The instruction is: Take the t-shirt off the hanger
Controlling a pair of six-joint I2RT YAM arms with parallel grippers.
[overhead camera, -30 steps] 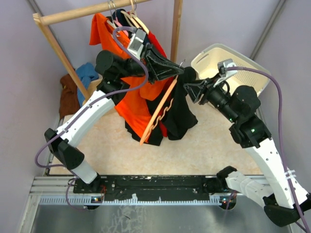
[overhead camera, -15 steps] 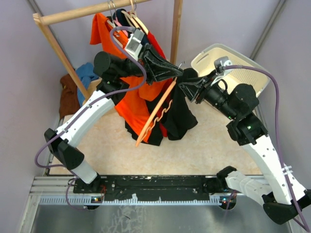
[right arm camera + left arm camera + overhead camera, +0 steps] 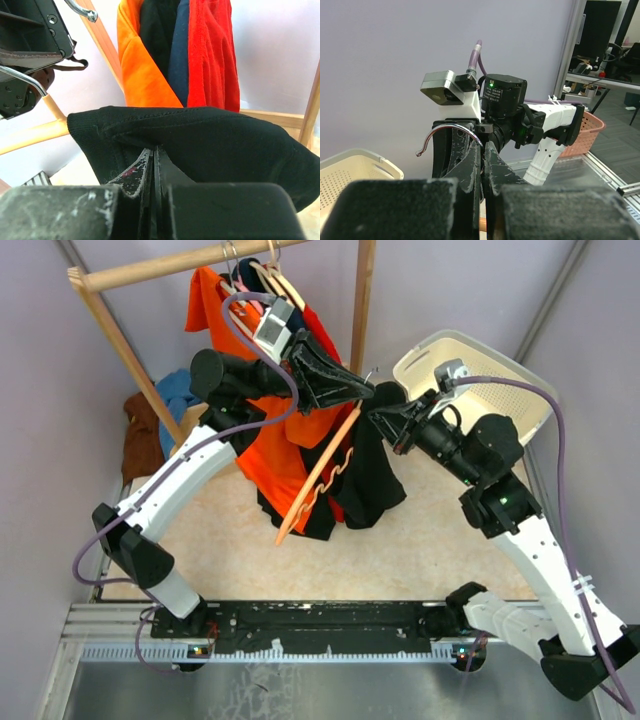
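A black t-shirt [image 3: 368,480] hangs from a wooden hanger [image 3: 318,472] that tilts down to the left. My left gripper [image 3: 366,390] is shut on the hanger's neck, just below its metal hook [image 3: 451,129]; the left wrist view shows the jaws [image 3: 483,148] closed there. My right gripper [image 3: 381,417] is right beside it, shut on a fold of the black t-shirt [image 3: 210,140] near the collar. In the right wrist view its jaws [image 3: 156,150] pinch the cloth, with the hanger's wooden arm [image 3: 30,137] at the left.
A wooden clothes rack [image 3: 150,270] stands at the back with orange and red shirts [image 3: 290,445] on other hangers. A cream laundry basket [image 3: 440,345] sits at the back right. Blue [image 3: 180,390] and brown [image 3: 140,435] clothes lie at the left by the rack's leg.
My right gripper has moved slightly left with the black cloth, closer to my left gripper. The hanger's lower end has swung a little further left and down.
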